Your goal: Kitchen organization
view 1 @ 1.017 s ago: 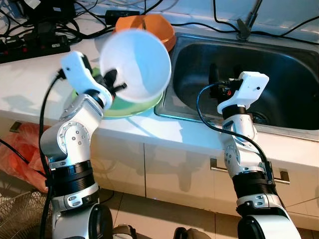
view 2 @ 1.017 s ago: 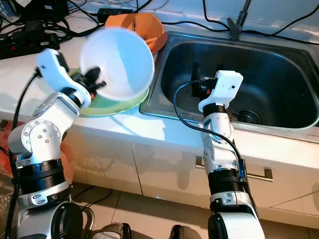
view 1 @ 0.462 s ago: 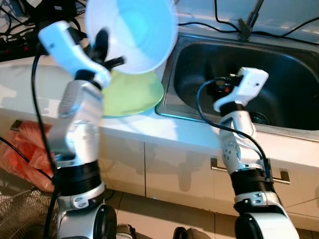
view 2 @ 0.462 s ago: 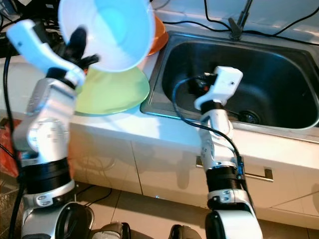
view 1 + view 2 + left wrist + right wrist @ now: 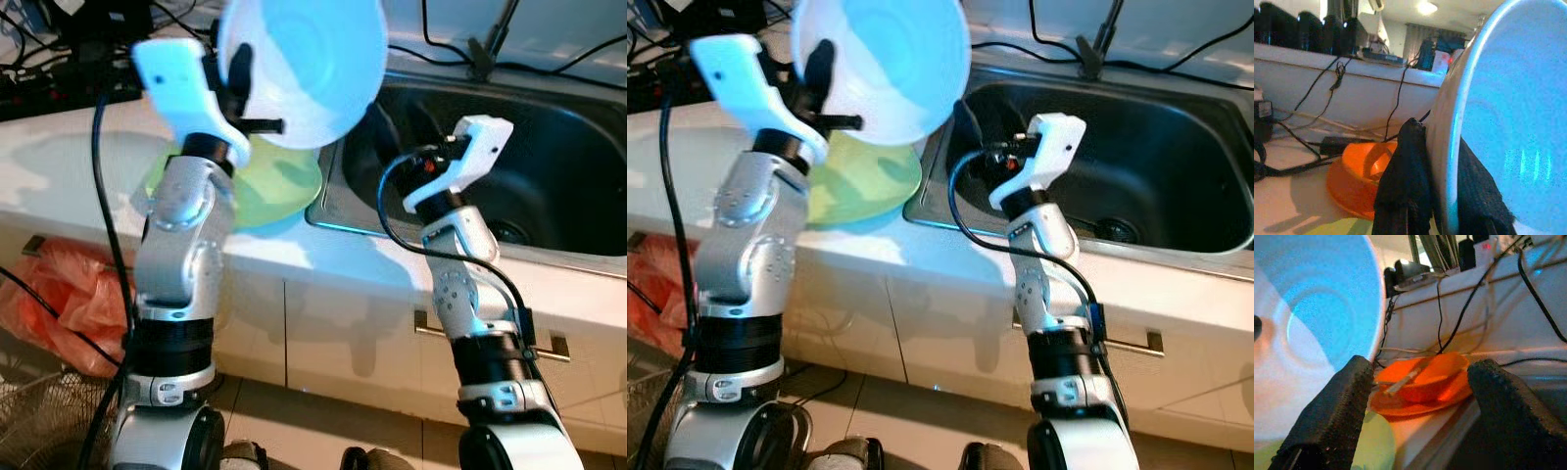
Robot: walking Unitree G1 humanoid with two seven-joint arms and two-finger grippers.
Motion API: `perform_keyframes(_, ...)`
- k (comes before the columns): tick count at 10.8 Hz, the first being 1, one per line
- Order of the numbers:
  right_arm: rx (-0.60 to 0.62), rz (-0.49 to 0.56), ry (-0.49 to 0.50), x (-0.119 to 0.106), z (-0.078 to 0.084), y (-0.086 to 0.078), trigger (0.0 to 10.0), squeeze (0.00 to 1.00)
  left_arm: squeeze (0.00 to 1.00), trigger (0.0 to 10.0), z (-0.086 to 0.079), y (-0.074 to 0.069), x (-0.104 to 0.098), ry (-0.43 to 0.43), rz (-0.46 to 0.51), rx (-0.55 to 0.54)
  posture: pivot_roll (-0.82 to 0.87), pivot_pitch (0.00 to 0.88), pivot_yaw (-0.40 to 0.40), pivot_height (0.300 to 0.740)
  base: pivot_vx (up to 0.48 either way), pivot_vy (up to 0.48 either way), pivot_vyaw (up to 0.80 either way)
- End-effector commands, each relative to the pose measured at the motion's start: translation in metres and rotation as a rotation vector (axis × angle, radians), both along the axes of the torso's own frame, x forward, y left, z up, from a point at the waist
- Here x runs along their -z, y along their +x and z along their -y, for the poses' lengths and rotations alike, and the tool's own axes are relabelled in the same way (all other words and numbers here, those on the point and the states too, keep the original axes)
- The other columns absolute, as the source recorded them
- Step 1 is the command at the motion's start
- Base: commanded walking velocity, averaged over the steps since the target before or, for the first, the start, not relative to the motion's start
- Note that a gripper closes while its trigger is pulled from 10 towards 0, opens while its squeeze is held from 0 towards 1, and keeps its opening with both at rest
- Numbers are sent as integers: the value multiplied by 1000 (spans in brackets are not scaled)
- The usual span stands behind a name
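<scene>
You have the white bowl (image 5: 304, 64) pinched by its rim in the left end effector (image 5: 238, 93), one black finger inside the wall and one outside, as the left wrist view shows. The bowl is lifted clear above the green plate (image 5: 265, 186) on the white surface (image 5: 59, 171) and tipped on edge, its open face turned toward the camera.

My reading is that you are carrying it toward the sink (image 5: 549, 166) or passing it to the other arm. A rim pinch on a bowl this wide is a weak hold, so move slowly and avoid rolling the wrist; a sudden twist could let the bowl pivot between the fingers. Bring it closer to level before you set it down, and lower it until it rests on something before releasing.

If you intend a handover, the right end effector (image 5: 1420, 396) is spread wide with nothing between its fingers, and the bowl's rim sits just beside one finger (image 5: 1327, 411) in the right wrist view. Centre the rim between both fingers before closing. Watch the orange dishes (image 5: 1425, 379) on the far side and the cables (image 5: 59, 78) at the far left.

The left arm is raised high with its elbow bent and the wrist cocked toward the sink. The right arm reaches forward over the near edge of the sink, forearm angled left toward the bowl.
</scene>
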State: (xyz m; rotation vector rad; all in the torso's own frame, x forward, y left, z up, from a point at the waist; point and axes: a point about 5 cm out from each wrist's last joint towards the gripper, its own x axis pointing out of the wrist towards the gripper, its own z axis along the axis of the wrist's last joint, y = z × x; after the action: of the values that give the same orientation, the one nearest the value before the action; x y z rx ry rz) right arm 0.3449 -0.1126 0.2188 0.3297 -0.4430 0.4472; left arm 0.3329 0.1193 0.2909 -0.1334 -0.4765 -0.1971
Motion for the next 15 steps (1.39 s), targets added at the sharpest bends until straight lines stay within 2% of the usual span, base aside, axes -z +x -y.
perform_keyframes(1,-22,1,10,0,2,-3,10000,0,0,10000,2,-3,-14,32,81,-13,72,102,-6,740,0,0,0)
perform_keyframes(4,-60,0,10,0,0,-7,10000,0,0,10000,1,-3,-16,75,140,-65,73,99,-3,740,0,0,0)
perform_keyframes(9,-109,-18,50,0,-6,-9,10000,0,0,10000,7,-4,-13,78,154,-24,74,106,-6,740,0,0,0)
perform_keyframes(11,-118,-22,56,0,-7,-10,10000,0,0,10000,14,-5,-8,84,141,40,74,111,-7,740,0,0,0)
perform_keyframes(15,-111,-31,79,-1,-5,-9,10000,0,0,10000,20,-5,0,93,113,96,74,124,-10,740,0,0,0)
